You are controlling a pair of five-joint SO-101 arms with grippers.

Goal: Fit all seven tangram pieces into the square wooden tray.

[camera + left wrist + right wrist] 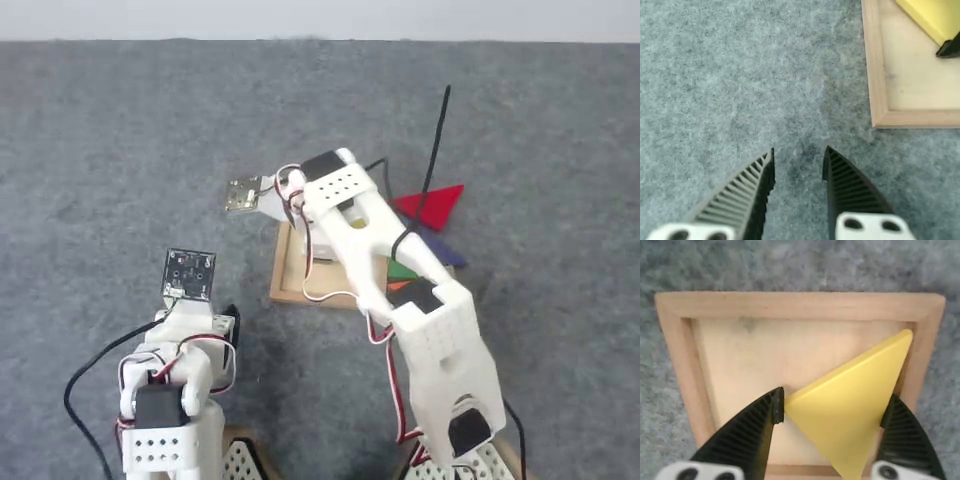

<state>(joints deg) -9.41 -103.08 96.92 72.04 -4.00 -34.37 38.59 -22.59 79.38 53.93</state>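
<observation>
The square wooden tray (800, 304) lies on grey carpet. My right gripper (834, 405) hangs over it, shut on a yellow triangle (850, 390); one finger touches a corner, the other an edge. The triangle's far corner reaches toward the tray wall. In the high view the right arm (360, 230) covers much of the tray (285, 280). A red triangle (430, 205), a dark blue piece (440, 245), a green piece (400, 268) and an orange piece (400, 285) lie beside the arm. My left gripper (799, 162) is open, low over bare carpet near a tray corner (875, 75).
Grey carpet (120, 150) stretches wide to the left and far side of the tray. The left arm (185, 340) sits folded near the front edge. A black cable (435, 140) rises behind the red triangle.
</observation>
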